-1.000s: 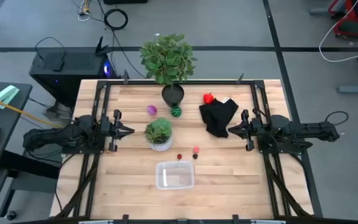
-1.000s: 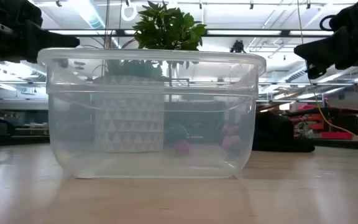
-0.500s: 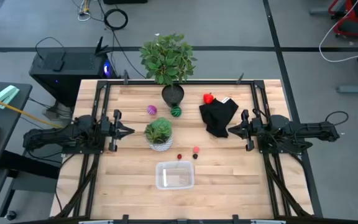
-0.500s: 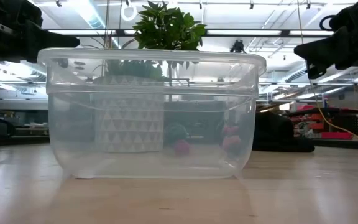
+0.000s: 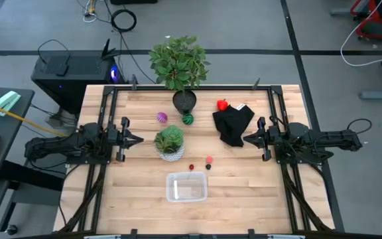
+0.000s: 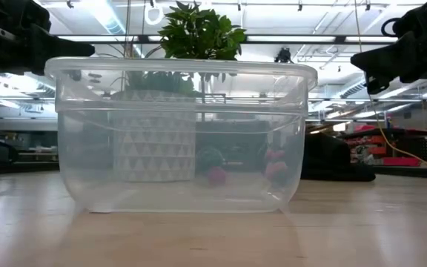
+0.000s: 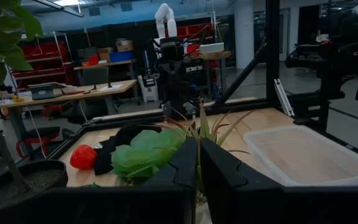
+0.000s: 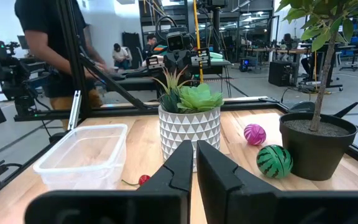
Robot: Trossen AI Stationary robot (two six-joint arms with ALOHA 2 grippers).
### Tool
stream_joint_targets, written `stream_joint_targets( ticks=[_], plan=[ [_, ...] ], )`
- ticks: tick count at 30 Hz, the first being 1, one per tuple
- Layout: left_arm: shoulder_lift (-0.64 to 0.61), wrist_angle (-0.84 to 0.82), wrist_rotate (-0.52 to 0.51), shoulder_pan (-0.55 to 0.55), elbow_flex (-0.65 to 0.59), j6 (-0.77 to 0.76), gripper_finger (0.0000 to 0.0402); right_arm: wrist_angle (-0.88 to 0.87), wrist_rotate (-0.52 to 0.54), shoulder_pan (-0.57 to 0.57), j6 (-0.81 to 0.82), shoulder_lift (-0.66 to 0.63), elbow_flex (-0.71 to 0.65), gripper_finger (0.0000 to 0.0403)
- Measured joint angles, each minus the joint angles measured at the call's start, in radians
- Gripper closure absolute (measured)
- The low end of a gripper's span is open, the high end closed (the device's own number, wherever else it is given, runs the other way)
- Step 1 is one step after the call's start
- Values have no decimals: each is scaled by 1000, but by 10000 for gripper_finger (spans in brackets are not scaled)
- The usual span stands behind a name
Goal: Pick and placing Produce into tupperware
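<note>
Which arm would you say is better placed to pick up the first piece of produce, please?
Probably the right. Its hand hangs nearer the small red pieces by the tub, with bare table between. The left hand has the white pot in its way.

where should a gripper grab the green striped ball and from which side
Grip the green striped ball across its middle, coming straight down from above. It is round, so any pair of opposite sides would do, but the black pot sits close behind it and the white pot is near in front. Closing the fingers left to right probably keeps them clear of both.
</note>
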Motion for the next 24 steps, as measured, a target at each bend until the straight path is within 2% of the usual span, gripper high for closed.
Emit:
stream_joint_targets(
  ticks=[11, 24],
  plan=[
    [0, 0, 0, 0, 0, 0, 366, 0, 0, 0, 0, 0, 0, 373],
    [0, 0, 0, 0, 0, 0, 375, 0, 0, 0, 0, 0, 0, 373]
  ],
)
